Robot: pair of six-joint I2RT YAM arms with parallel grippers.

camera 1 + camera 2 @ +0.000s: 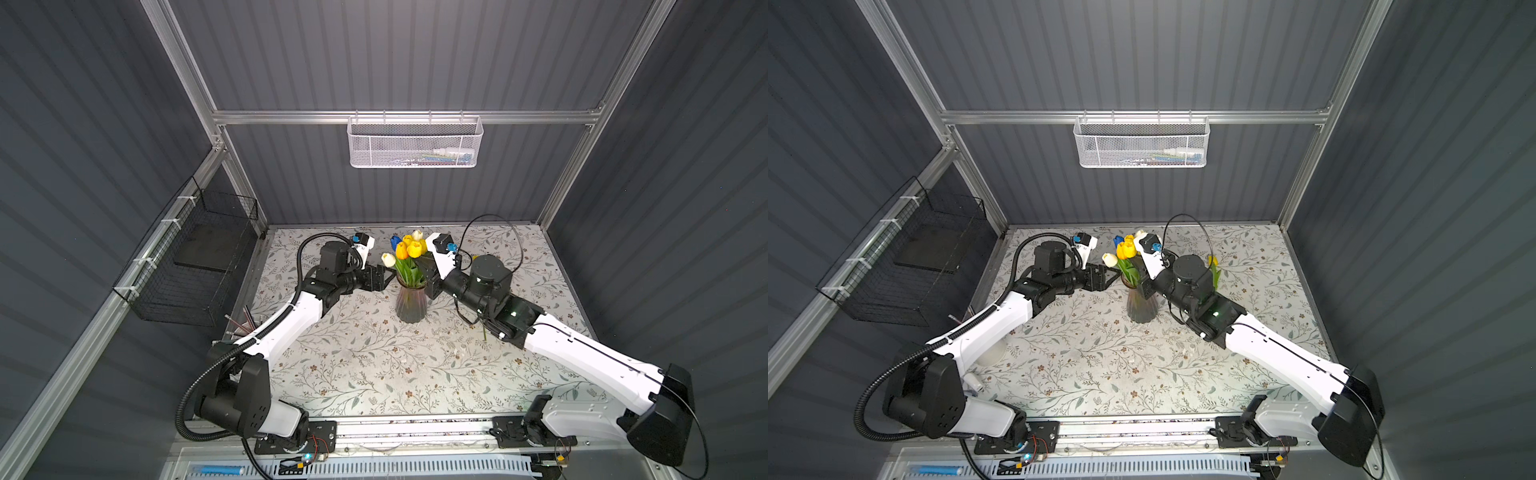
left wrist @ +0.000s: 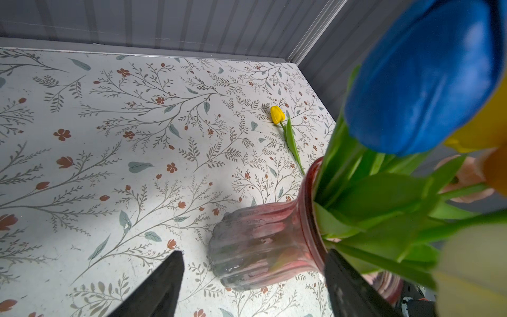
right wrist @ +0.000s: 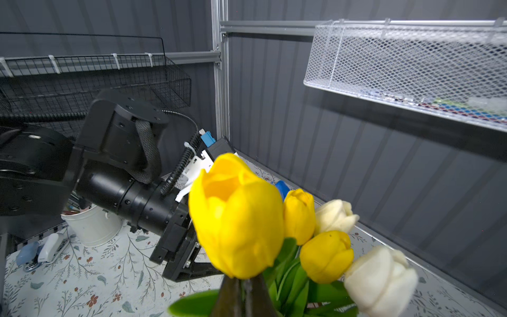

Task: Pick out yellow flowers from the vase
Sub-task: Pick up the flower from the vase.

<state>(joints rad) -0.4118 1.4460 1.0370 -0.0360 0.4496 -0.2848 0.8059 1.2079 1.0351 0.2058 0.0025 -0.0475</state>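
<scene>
The right gripper [image 3: 244, 277] has its fingers [image 3: 230, 299] pinched together directly under the head of the large yellow tulip [image 3: 236, 219]. The stem is hidden between them, but I judge it caught there: low enough to spare the head, high enough to draw the stem straight up. The left gripper [image 2: 253, 251] holds nothing. Its fingers [image 2: 164, 285] stand partly apart, close by the vase [image 2: 255, 247] near its neck, and I cannot tell whether either touches the glass. My guess is that it waits there to steady the vase when the stem is pulled.

The smoky ribbed glass vase stands upright near the middle of the surface [image 1: 374, 365], between the 2 arms. The yellow flowers [image 1: 409, 248] crowd its mouth with 2 white tulips [image 3: 380, 277] and a blue tulip [image 2: 422, 76]. 1 loose yellow tulip [image 2: 277, 114] lies flat on the surface, well apart from the vase on the right arm's side, so the picking looks begun but far from done.

The surface wears a pale cover printed with leafy sprigs and small red blossoms. Dark grey ribbed walls on an aluminium frame close it in. A white mesh basket [image 1: 415, 141] hangs on the back rail, a black wire basket [image 1: 195, 257] hangs on the left wall, and a white cup [image 3: 92, 227] of pencils stands by the left arm.
</scene>
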